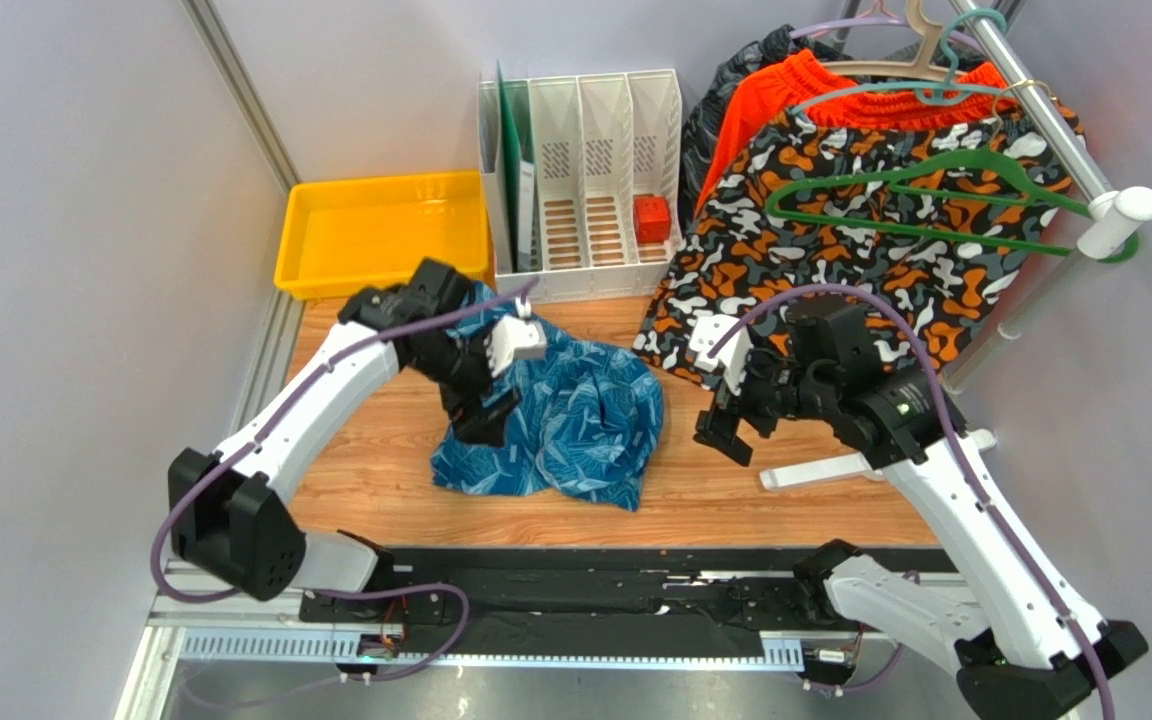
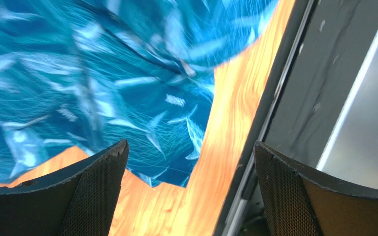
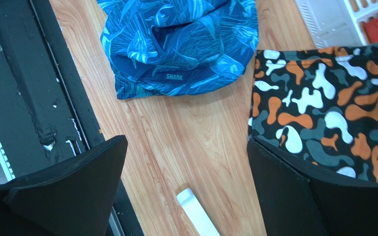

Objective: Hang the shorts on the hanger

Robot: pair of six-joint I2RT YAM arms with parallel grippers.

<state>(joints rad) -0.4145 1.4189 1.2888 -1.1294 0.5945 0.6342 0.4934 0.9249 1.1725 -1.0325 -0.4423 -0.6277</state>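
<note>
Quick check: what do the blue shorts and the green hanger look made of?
Shorts: thin synthetic fabric, probably; faint sheen, printed, crumpling into soft folds. Hanger: likely moulded plastic; smooth, evenly dark green, thin rounded bars.

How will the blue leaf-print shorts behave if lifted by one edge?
Likely floppy: the shorts lie crumpled in soft folds on the wooden table, so a one-edge pinch would probably leave the rest hanging. Probably light; the fabric looks thin. A push would likely bunch them rather than slide them whole.
</note>
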